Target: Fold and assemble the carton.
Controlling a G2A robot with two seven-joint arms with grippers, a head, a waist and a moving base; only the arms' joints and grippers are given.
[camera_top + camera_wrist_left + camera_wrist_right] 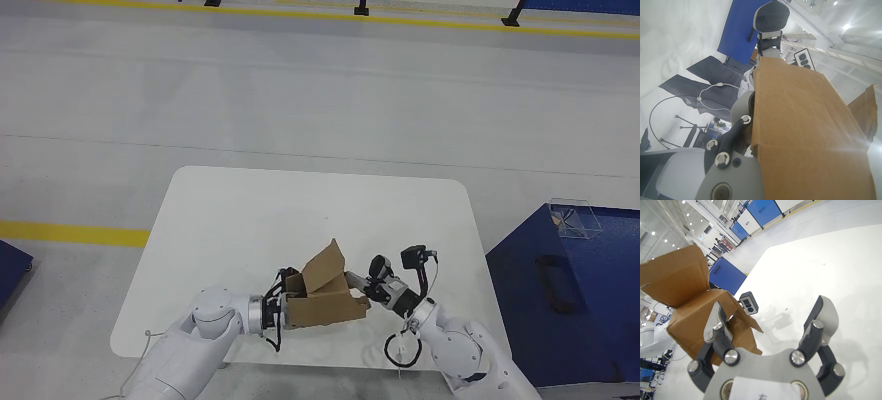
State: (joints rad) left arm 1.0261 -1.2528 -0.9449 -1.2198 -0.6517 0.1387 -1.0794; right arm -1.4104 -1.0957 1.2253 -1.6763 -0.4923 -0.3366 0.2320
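The open-flapped carton (pixel 325 305) lies on the table (pixel 250 210), one end grasped by the left gripper (pixel 280 298), while the right gripper (pixel 768 306) gapes wide, one finger (pixel 716 317) at its flap.

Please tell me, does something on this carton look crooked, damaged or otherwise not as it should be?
Yes. The carton on the table is half assembled: its top flap stands up tilted, and an end flap splays outward beside the open right claw. No tear or spill is visible.
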